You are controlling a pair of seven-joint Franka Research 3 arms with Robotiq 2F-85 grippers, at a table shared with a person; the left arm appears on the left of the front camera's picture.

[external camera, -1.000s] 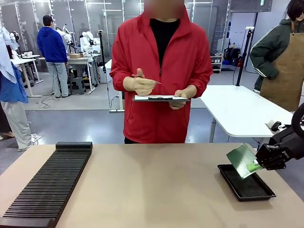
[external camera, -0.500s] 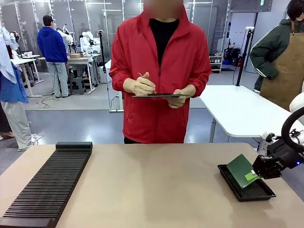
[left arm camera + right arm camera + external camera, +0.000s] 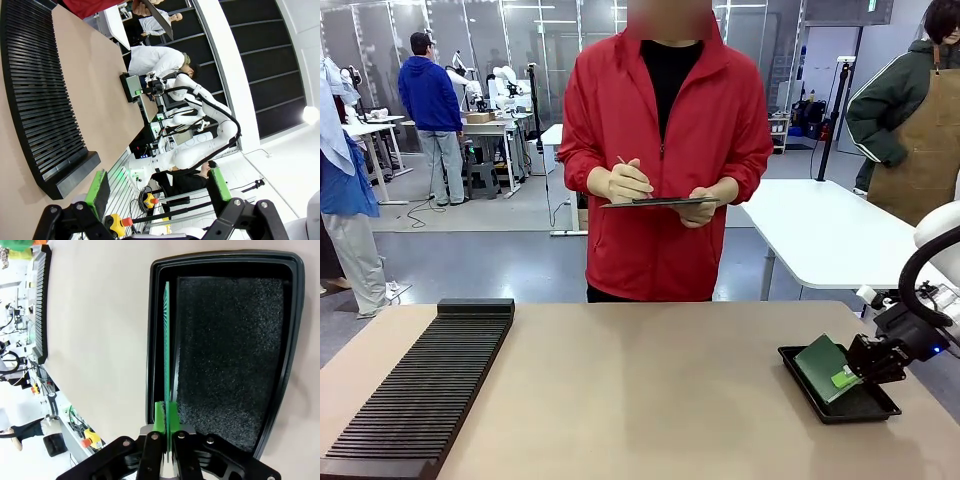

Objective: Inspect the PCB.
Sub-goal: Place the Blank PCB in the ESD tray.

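Note:
The PCB (image 3: 822,364) is a small green board, tilted, low over the shallow black tray (image 3: 873,409) at the table's right. My right gripper (image 3: 848,376) is shut on its near edge. In the right wrist view the PCB (image 3: 166,340) shows edge-on between the green pads of my right gripper (image 3: 166,412), along the left side of the foam-lined tray (image 3: 230,350). I cannot tell whether the board touches the foam. My left gripper (image 3: 159,186) stands open with nothing between its fingers. From there the PCB (image 3: 133,84) shows far across the table.
A long black slotted rack (image 3: 420,390) lies along the table's left side, under my left gripper's view as the rack (image 3: 35,100). A person in a red jacket stands at the far edge, writing with a pen on a clipboard (image 3: 655,202). A white table stands behind on the right.
My right gripper has lowered the PCB toward the tray, and the board is still tilted. The person has kept the clipboard at about the same height. The left gripper has stayed open.

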